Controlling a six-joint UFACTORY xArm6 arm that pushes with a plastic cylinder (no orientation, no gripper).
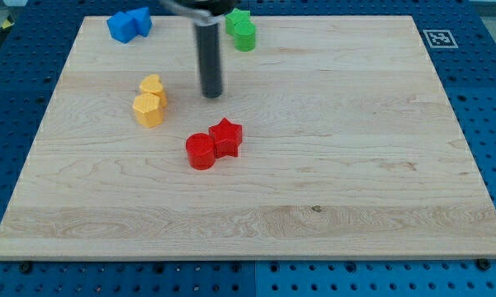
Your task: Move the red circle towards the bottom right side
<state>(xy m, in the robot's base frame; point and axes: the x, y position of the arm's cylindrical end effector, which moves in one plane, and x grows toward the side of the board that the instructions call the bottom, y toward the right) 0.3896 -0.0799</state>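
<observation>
The red circle (200, 152) sits a little left of the middle of the wooden surface (355, 165), and it's pressed right up against the red star (226, 137), which lies just beside it toward the view's upper right. Up from the red circle, and clear of it, there's the tip (211, 95) of the dark rod, planted on the surface with open wood between it and both red blocks. No hand on this arm at all, just that straight rod, so nothing is held. To the upper left of the red circle, two yellow blocks touch: a yellow hexagon (148, 110) and a yellow heart (153, 87) just above it. Farther off, toward the view's top, two blue blocks (129, 24) huddle at the left, and two green blocks (241, 30) sit to the rod's right.
</observation>
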